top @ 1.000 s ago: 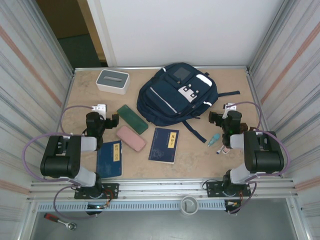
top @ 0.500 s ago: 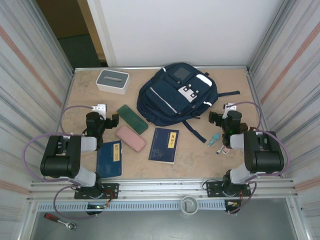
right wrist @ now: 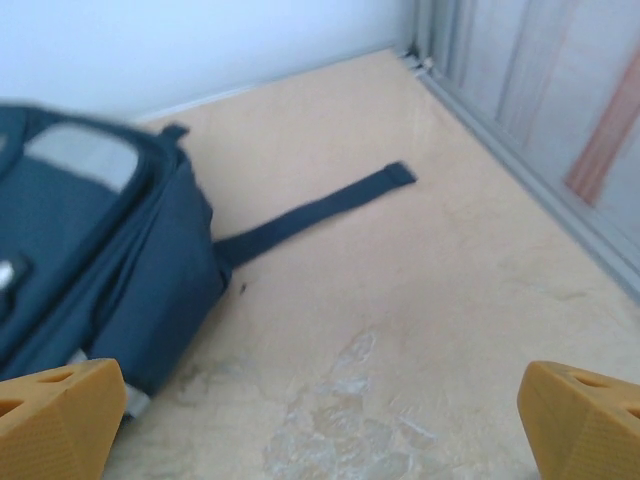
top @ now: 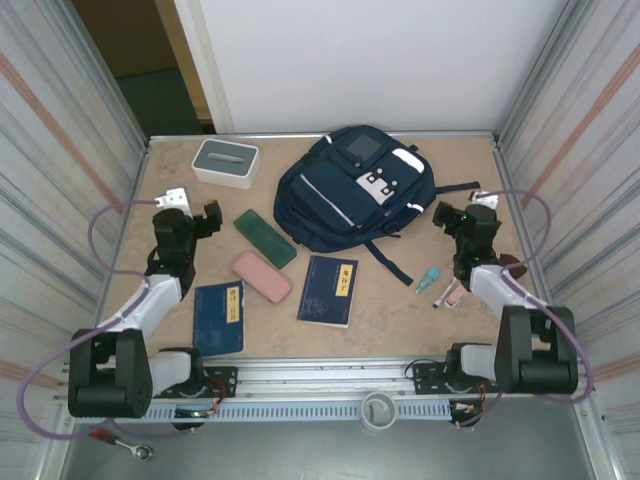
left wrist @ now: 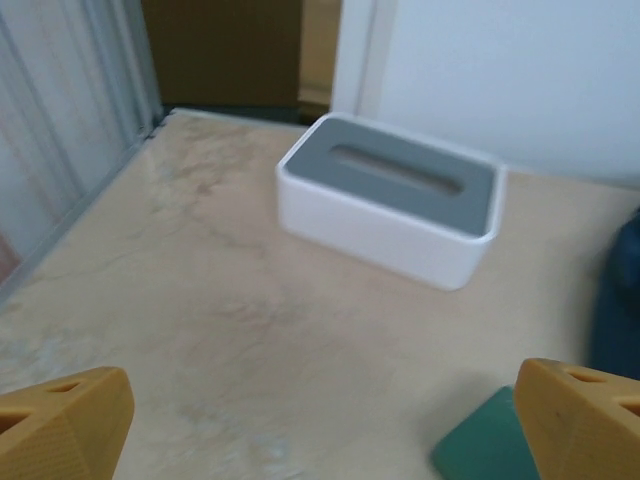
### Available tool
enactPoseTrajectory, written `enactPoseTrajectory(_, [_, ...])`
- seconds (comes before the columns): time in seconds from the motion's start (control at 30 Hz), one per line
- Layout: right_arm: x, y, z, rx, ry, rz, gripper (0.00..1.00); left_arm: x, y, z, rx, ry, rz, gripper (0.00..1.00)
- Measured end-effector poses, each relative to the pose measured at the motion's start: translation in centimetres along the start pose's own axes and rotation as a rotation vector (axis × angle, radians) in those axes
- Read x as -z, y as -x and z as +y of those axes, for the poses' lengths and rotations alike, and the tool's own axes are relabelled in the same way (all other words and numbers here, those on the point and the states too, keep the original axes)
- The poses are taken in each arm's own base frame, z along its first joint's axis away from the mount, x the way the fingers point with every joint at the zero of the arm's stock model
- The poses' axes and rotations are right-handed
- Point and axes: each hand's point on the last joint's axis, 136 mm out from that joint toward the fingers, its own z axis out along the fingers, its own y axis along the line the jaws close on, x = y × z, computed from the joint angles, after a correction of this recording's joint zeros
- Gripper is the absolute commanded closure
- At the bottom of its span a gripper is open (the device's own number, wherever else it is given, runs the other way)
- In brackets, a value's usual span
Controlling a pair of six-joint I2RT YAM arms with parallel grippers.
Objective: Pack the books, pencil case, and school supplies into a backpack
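I'm holding both pincers wide open, nothing in either. My left pincer (top: 192,210) is hovering over the left side of the tabletop (top: 400,325), facing the box (left wrist: 390,200), with a corner of the green case (left wrist: 480,455) just beside its right finger. My right pincer (top: 463,215) is hanging just right of the backpack (top: 355,190), looking along its loose strap (right wrist: 320,205).

I'm reading this as the very start — nothing packed yet. The backpack is lying flat at the back centre. From above it looks shut, though I can't tell the zip state. The mid book (top: 328,290) is lying just in front of it, and the left book (top: 219,316) is near my left base. The pink case (top: 262,276) is sitting between them, touching the left book's corner. The marker (top: 428,278) and pen (top: 447,293) are lying by my right arm.

Next move, as I'm judging it, is getting the backpack's mouth open first — one pincer pinning the fabric, the other pulling the zip. After that come the flat books, which are thin and will need an edge grip.
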Motion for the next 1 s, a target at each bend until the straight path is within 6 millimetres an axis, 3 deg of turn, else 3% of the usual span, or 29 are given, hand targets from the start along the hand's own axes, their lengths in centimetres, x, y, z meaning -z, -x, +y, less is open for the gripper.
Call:
enactPoseTrajectory(0.1, [-0.2, 2.0, 1.0, -0.073, 0.031, 0.052, 0.01, 0.0, -1.2, -3.5, 0.07, -0.109, 0.079, 0.07])
enactPoseTrajectory(0.23, [-2.6, 2.5, 4.8, -0.111, 0.142, 0.213, 0.03, 0.3, -5.1, -11.9, 0.059, -0.289, 0.275, 0.01])
enactPoseTrajectory(0.33, [-4.7, 0.7, 6.7, -0.144, 0.204, 0.347, 0.06, 0.8, -7.3, -18.3, 0.051, -0.412, 0.411, 0.01])
enactPoseTrajectory(0.43, [-6.1, -2.4, 7.1, -0.186, 0.222, 0.48, 0.12, 0.6, -9.1, -22.2, 0.055, -0.468, 0.506, 0.02])
enactPoseTrajectory(0.57, [-7.6, -5.4, 7.8, -0.26, 0.244, 0.615, 0.2, -0.1, -11.6, -24.4, 0.068, -0.474, 0.612, 0.05])
enactPoseTrajectory(0.7, [-8.0, -7.4, 8.4, -0.319, 0.264, 0.69, 0.27, -0.5, -13.3, -24.7, 0.093, -0.452, 0.673, 0.14])
enactPoseTrajectory(0.8, [-8.1, -8.1, 9.2, -0.364, 0.301, 0.719, 0.37, -0.5, -14.2, -25.2, 0.113, -0.452, 0.703, 0.3])
enactPoseTrajectory(1.0, [-7.9, -9.2, 10.5, -0.456, 0.371, 0.762, 0.73, -0.9, -15.2, -27.3, 0.139, -0.495, 0.744, 0.69])
